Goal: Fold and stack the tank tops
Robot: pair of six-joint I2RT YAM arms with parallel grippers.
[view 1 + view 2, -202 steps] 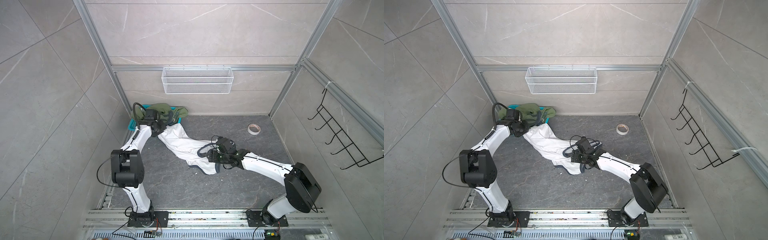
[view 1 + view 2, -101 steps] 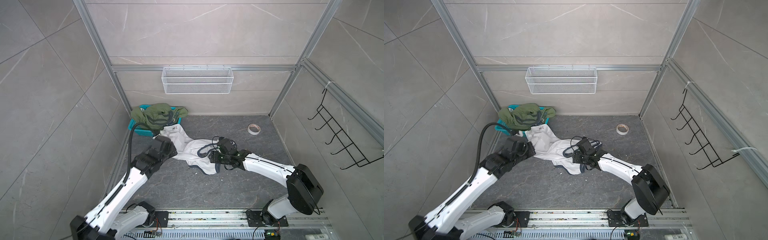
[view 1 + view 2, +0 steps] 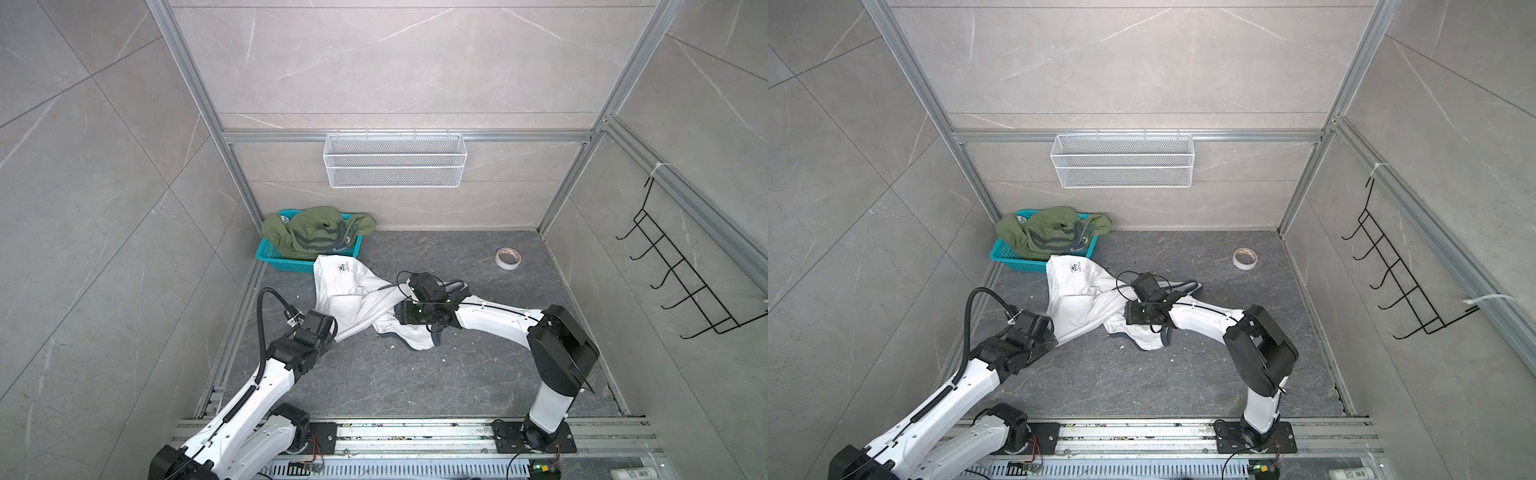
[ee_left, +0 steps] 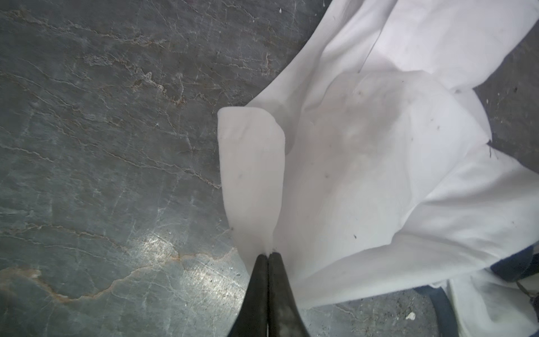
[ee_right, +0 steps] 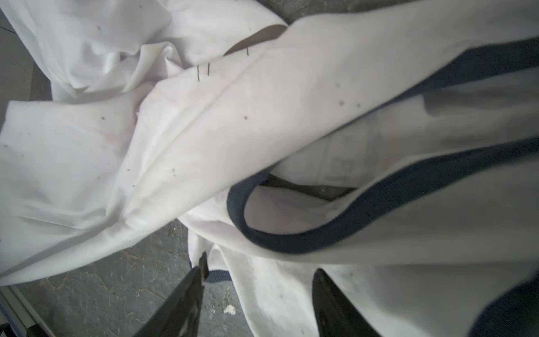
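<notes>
The white tank top (image 3: 345,291) (image 3: 1077,291) lies crumpled on the dark floor, stretched from in front of the basket towards the middle. My left gripper (image 4: 268,255) is shut on a white edge of it (image 4: 364,160), low at the left (image 3: 334,337). My right gripper (image 5: 261,264) stands open over the navy-trimmed end (image 5: 204,131), with a white fold between its fingers; it sits mid-floor (image 3: 399,312). The olive green tank top (image 3: 316,230) (image 3: 1050,230) is heaped in the teal basket.
The teal basket (image 3: 270,253) stands in the back left corner. A tape roll (image 3: 508,258) lies at the back right. A white wire shelf (image 3: 395,160) hangs on the back wall and a black hook rack (image 3: 681,270) on the right wall.
My left arm has swung back from the basket towards the front, dragging the white top's end with it. The right gripper stays over the cloth with its jaws narrowing.
</notes>
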